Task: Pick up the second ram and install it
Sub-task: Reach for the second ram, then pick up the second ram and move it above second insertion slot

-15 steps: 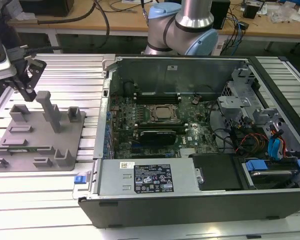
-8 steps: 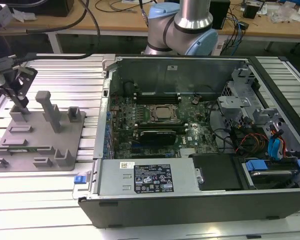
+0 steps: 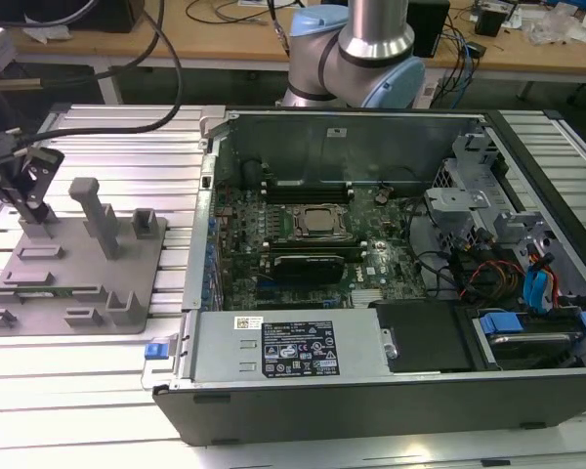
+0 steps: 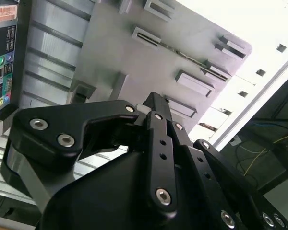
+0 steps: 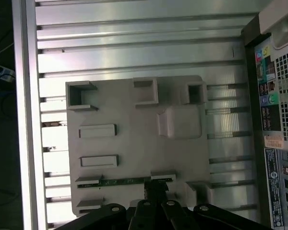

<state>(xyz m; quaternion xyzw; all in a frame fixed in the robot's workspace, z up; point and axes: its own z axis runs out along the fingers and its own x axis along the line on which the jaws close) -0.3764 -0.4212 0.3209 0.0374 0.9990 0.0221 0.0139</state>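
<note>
Pincer (image 3: 37,207) hangs at the exterior view's far left, over the back-left part of a gray fixture plate (image 3: 127,283) that lies flat on the ribbed aluminium desk (image 3: 127,137). Its fingers look drawn together to a single narrow tip, and nothing is held between them. In the first wrist view the pincer (image 5: 156,189) shows that dark tip right at the second ram (image 5: 129,181), though it is well above it. In the second wrist view the pincer (image 4: 153,100) points down at the plate (image 4: 110,52).

The second ram (image 3: 59,290) is a thin green strip seated on edge between two small holders of the plate (image 5: 134,139), along its front side in the exterior view.

To the exterior view's right of the plate stands the open computer case (image 3: 371,401). Inside it the CPU socket (image 3: 317,223) sits mid-board, with a black expansion card (image 3: 313,264) just in front. Blue drive fittings (image 3: 537,288) fill the case's far right.
</note>
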